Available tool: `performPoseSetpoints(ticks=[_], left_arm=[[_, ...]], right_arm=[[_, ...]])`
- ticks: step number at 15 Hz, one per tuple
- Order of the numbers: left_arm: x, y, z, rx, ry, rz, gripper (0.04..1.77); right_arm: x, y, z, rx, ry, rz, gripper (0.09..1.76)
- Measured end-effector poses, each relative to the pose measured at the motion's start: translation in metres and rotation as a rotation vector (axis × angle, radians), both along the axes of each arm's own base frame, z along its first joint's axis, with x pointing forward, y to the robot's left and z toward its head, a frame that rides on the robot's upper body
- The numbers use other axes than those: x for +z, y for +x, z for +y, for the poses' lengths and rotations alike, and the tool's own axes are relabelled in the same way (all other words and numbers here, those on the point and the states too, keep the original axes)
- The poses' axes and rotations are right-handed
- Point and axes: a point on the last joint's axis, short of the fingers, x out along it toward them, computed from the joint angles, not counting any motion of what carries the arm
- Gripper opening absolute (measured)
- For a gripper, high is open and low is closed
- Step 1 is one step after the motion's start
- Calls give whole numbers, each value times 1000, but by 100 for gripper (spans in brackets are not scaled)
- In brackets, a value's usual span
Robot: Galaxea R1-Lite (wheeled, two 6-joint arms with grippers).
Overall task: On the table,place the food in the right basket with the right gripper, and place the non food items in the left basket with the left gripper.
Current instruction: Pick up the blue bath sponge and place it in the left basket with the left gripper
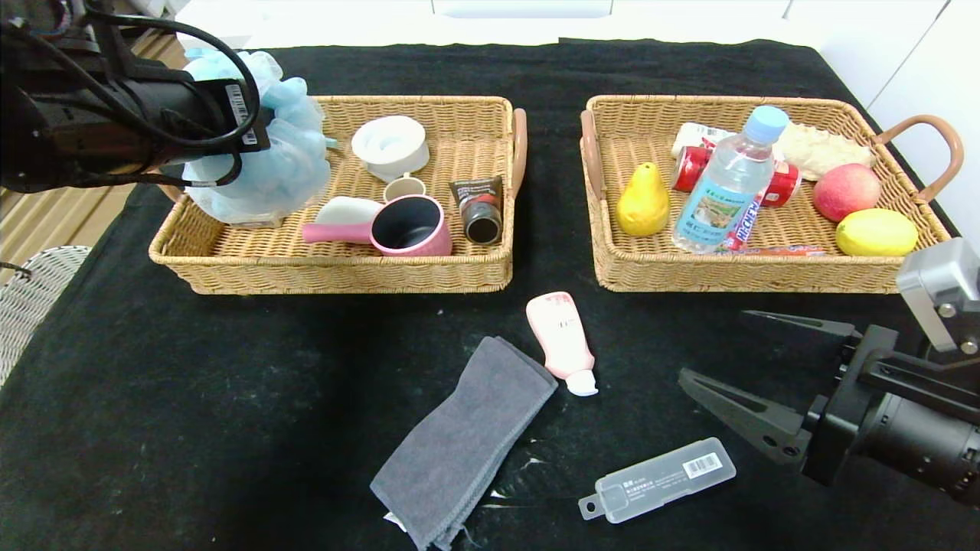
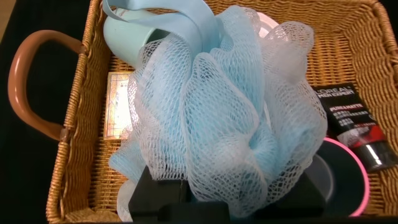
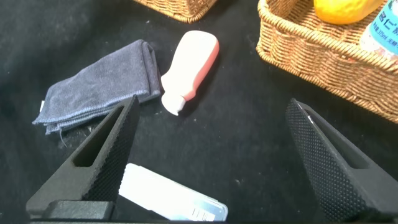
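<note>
We see the left claw [image 2: 205, 196] pinching the blue pouf [image 1: 264, 145] above the left basket [image 1: 337, 272]; the right claw [image 1: 739, 367] hangs spread over the surface [image 1: 191, 398].

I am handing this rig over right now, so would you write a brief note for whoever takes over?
Left gripper: shut on the blue bath pouf, held over the left basket, not yet released.
Right gripper: open and empty, low over the table in front of the right basket.
Done: yellow pear and water bottle lie in the right basket.
Left: drop the pouf; then grey towel, pink tube and clear plastic case, all on the table, go into the left basket.
</note>
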Motion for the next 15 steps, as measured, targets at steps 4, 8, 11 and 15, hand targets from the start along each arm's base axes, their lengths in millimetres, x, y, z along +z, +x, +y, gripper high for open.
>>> performPoseSetpoints(ticks=[4,8,11,15], left_arm=[[1,24,-2,15,-19,-13,55],[-5,38,-2,25,-26,1,55],[-8,42,0,31,-25,9,85],[-9,43,1,33,-23,12,120]], right_arm=[[1,0,-1,-3,1,-3,171],[1,0,-1,-5,1,-2,171],[1,0,-1,-5,1,-1,171],[0,0,-1,-4,-1,0,171]])
